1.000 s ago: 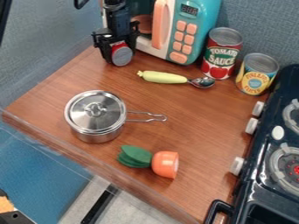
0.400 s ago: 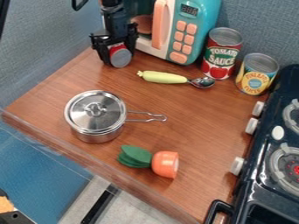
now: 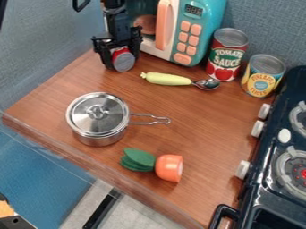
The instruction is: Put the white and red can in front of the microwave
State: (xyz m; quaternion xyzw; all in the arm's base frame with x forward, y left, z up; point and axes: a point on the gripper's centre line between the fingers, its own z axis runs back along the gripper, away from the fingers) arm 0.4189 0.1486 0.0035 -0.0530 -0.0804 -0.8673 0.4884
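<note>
Robot arm (image 3: 119, 22), black all over, matte mostly, faint blue-grey sheen on the lit faces. Top part: chunky dark block with rounded edges. Below it, narrower boxy section, straight sides. Gripper (image 3: 122, 61) also black: wide, angular bracket, broader than the arm section above, short upright tabs at its outer ends, jagged outline. Two fingers (image 3: 108, 58), dark, slim, blocky, plain-looking. Thin black curved piece (image 3: 80, 6) beside the arm, smooth, hook-shaped, cable or hard part, can't tell which. Screws and small markings too fine to make out.
</note>
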